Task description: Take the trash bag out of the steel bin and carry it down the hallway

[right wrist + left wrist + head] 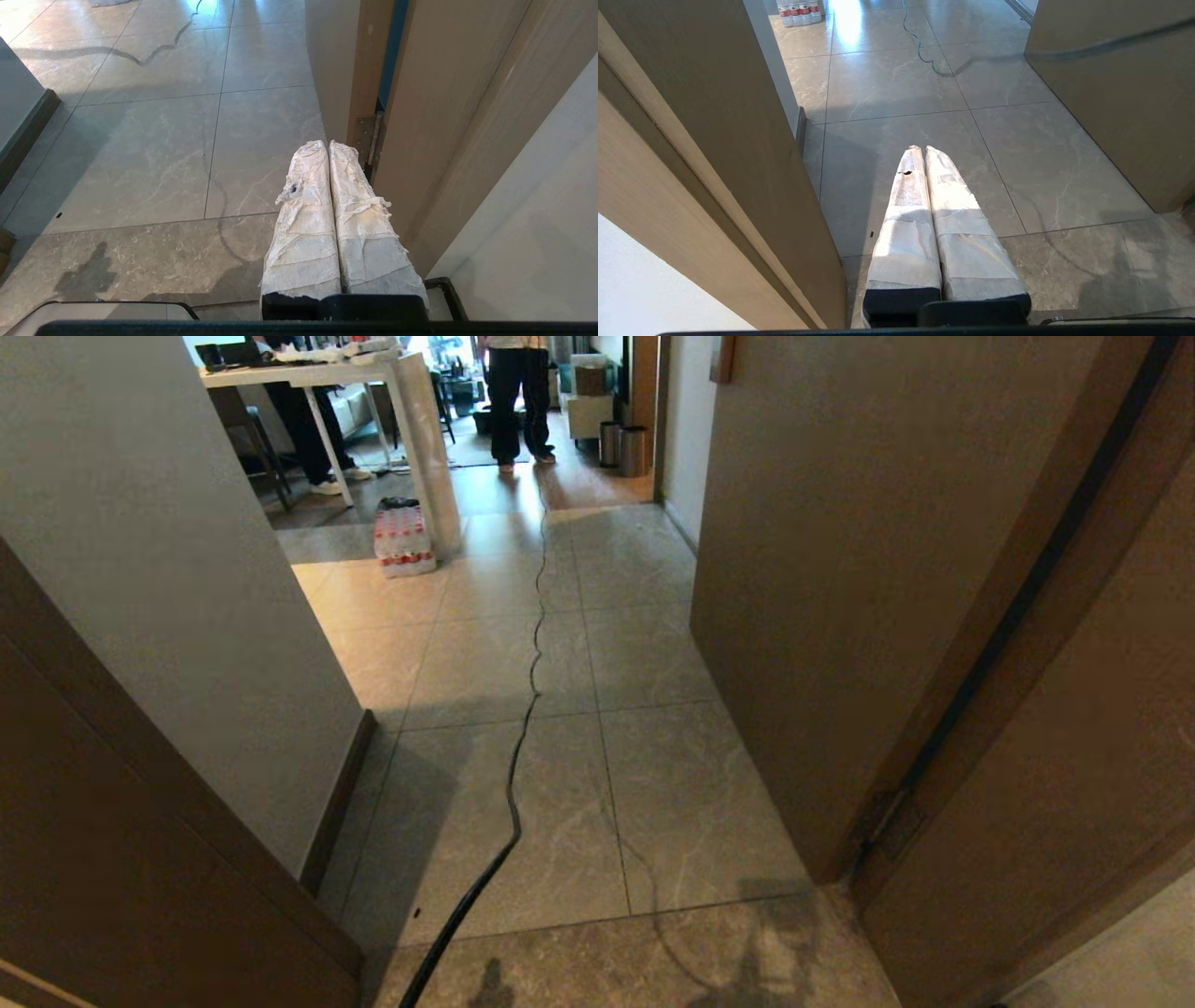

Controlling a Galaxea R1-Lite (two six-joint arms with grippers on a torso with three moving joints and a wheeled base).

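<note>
bin: two small steel cylinders at the far end, beside the right wall past the hallway; the steel bin (634,450) is probably one of them, can't tell which. Well apart from both arms.
bag: the trash bag isn't visible in any view; can't confirm it's in the bin from here.
bearing: target lies straight ahead and slightly right, so the right arm would be the nearer one. Bin axis upright, so my guess is a reach from above.
left gripper (923,149): wrapped fingers pressed together, empty, hanging over floor next to the left door frame (714,154).
right gripper (327,143): same, clenched on nothing, just beside the hinged door (448,130).
floor: grey stone tiles (523,644), glossy; black cable (523,728) runs down the middle of the route, a snag risk for the wheels.
room: narrow passage, opens to a white table (373,373), pack of bottles (403,539) at its leg, two people standing (519,401).
status: judging by the distance, still the approach drive.
</note>
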